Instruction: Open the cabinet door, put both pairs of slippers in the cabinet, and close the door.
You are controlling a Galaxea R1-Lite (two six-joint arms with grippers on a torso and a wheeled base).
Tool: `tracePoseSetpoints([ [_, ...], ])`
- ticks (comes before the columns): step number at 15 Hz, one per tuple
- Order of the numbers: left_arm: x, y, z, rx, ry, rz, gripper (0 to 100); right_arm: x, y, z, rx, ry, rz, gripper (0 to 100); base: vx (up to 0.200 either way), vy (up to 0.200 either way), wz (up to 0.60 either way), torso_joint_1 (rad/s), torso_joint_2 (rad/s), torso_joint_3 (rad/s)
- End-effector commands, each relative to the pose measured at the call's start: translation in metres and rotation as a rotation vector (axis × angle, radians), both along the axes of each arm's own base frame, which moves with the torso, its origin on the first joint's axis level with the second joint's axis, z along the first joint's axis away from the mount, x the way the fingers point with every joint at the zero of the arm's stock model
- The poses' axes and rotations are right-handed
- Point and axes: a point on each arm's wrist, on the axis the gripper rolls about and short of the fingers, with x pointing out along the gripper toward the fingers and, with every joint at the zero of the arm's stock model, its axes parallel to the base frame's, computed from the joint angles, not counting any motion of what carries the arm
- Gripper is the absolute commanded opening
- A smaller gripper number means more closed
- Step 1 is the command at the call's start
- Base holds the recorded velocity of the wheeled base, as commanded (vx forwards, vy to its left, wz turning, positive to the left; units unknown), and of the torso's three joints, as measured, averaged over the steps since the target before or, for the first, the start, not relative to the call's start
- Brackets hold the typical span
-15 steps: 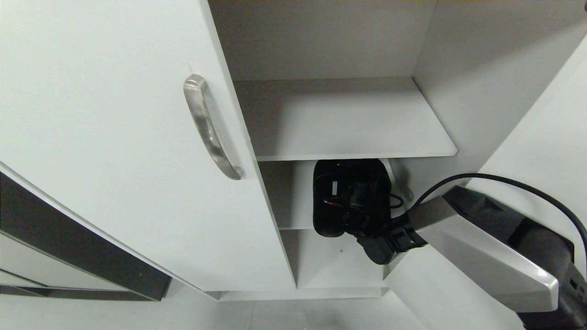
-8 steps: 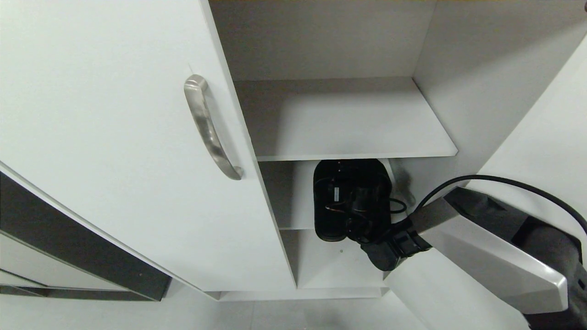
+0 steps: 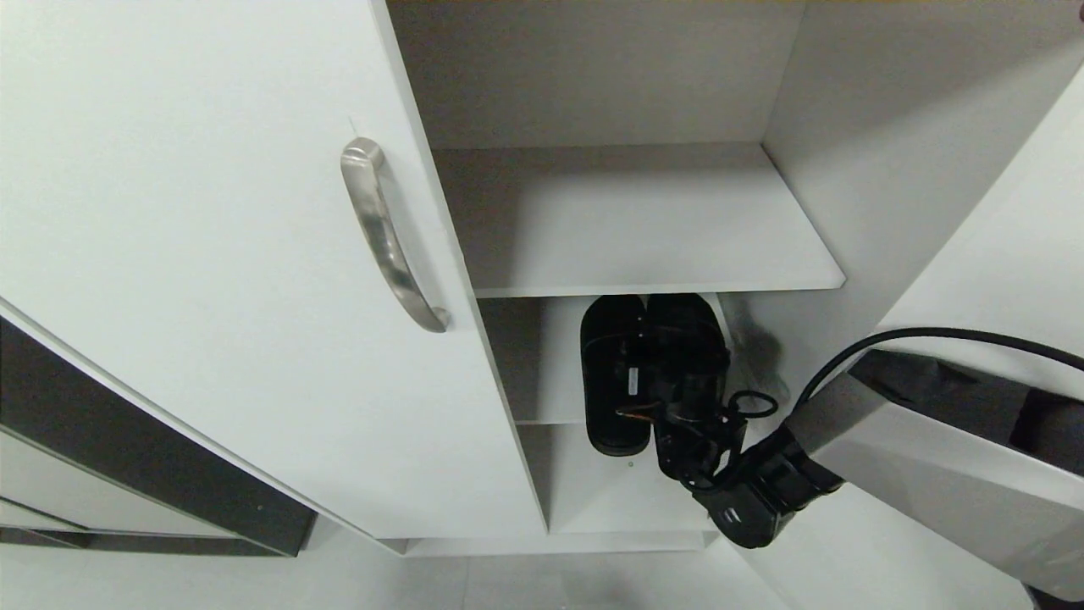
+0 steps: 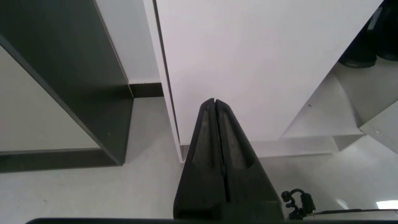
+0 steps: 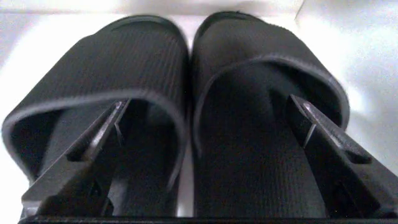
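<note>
slippers (image 3: 618,364): black, ribbed straps, side by side | right jaws released | left jaws clenched

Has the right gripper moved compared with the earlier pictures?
Yes. Judged against the front edge of the shelf in the head view, the right gripper has drawn back toward the robot, lower in the picture.

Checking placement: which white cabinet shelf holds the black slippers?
The middle white shelf, just beneath the top shelf and above the cabinet floor; the black slippers lie there.
</note>
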Motion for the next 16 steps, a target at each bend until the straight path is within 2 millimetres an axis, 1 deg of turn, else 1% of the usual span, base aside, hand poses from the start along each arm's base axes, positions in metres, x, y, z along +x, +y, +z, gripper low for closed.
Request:
tracePoseSetpoints([
  [1,0.0,0.0,0.0,0.0,0.001,0.0,0,-0.02,0.003,0.004,0.0,0.0,0.035,100,0.0,0.0,0.0,0.0,0.0,0.0],
  [4,0.0,0.0,0.0,0.0,0.001,0.0,0,-0.059,0.002,0.008,-0.005,0.006,0.1,100,0.0,0.0,0.0,0.0,0.0,0.0],
  [7,0.0,0.0,0.0,0.0,0.001,0.0,0,-0.109,-0.004,0.004,-0.055,0.054,0.185,100,0.0,0.0,0.0,0.0,0.0,0.0],
  [8,0.0,0.0,0.0,0.0,0.001,0.0,0,-0.121,-0.003,0.005,-0.06,0.055,0.213,100,0.0,0.0,0.0,0.0,0.0,0.0],
  [9,0.0,0.0,0.0,-0.001,0.001,0.0,0,-0.126,-0.001,0.007,-0.054,0.049,0.228,100,0.0,0.0,0.0,0.0,0.0,0.0],
  [12,0.0,0.0,0.0,-0.001,0.001,0.0,0,-0.131,0.0,0.014,-0.043,0.036,0.236,100,0.0,0.0,0.0,0.0,0.0,0.0],
  [16,0.0,0.0,0.0,-0.001,0.001,-0.002,0,-0.13,-0.001,0.018,-0.04,0.03,0.219,100,-0.2,0.0,0.0,0.004,0.01,0.004],
])
